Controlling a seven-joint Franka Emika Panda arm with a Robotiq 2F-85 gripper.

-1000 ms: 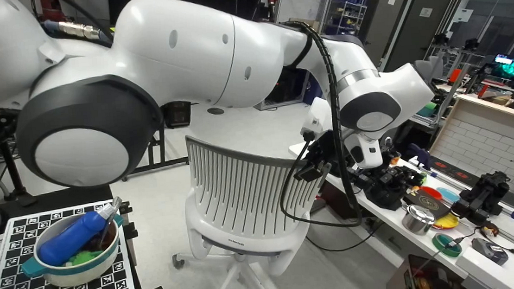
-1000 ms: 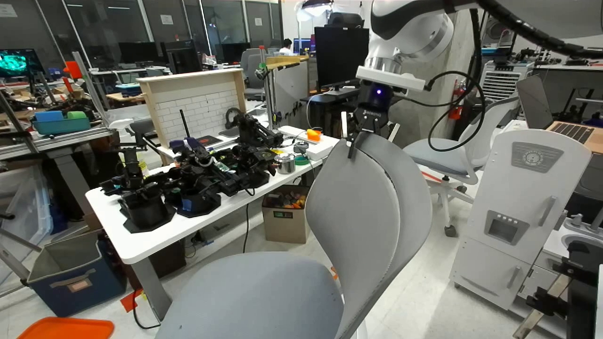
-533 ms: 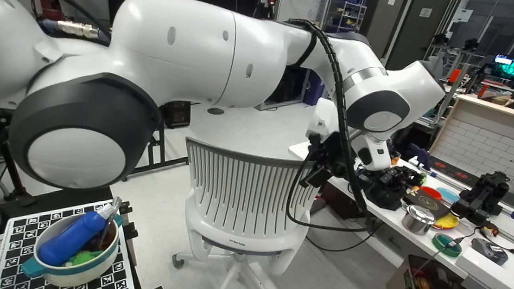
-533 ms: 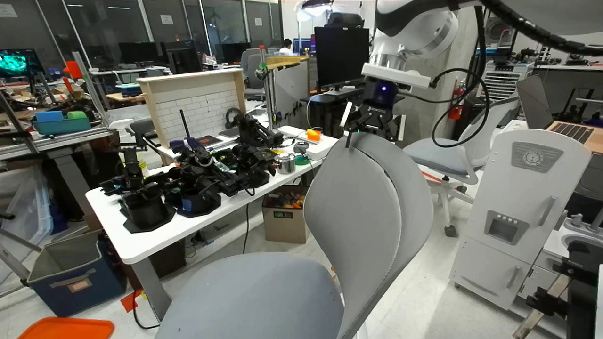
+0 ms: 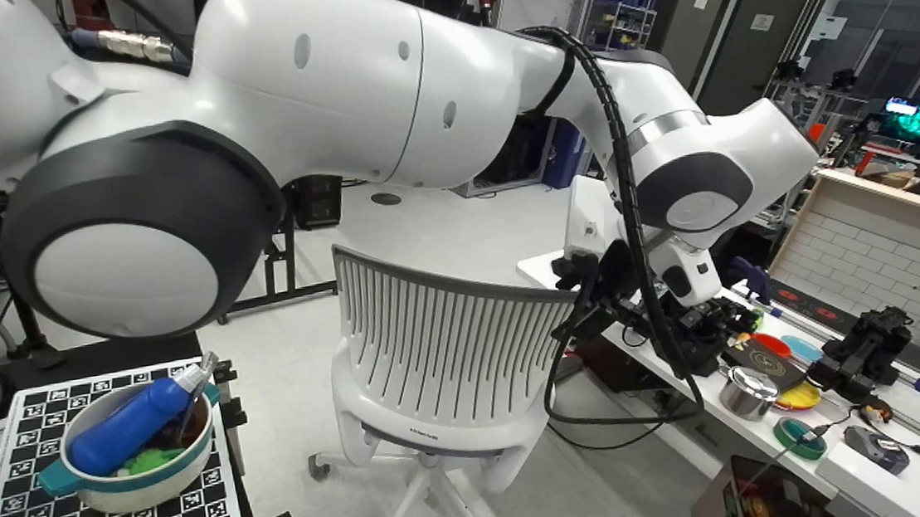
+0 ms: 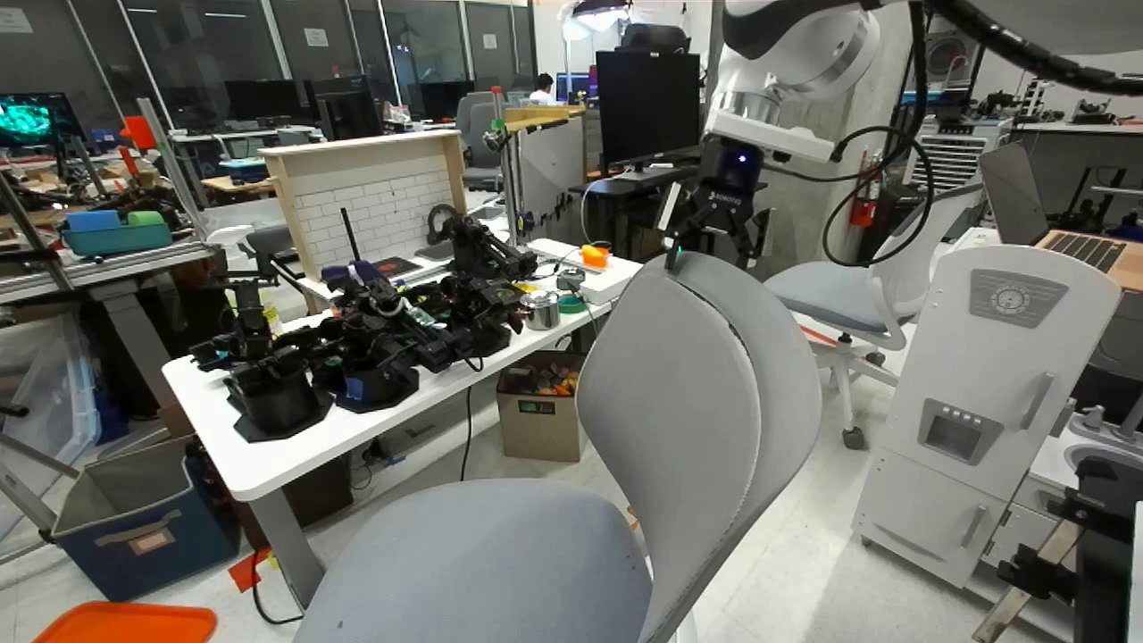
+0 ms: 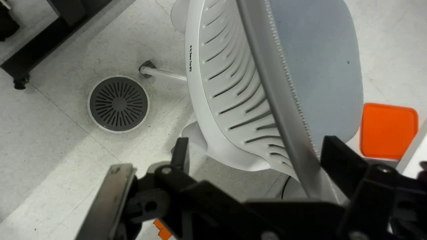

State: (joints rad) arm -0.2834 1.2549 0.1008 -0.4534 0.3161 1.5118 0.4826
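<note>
Pale floor, on it grey chair, orange tray

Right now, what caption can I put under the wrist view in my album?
Open claw, with a slatted office-chair backrest showing between its fingers and a round floor vent below.

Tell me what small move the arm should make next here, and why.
Probably ease the jaws up before moving sideways: they stand open on either side of the chair back's top edge, gripping nothing, and that edge lies much nearer the jaw on the side of the seat. Whether those touch is unclear, so a sideways start might snag.
</note>
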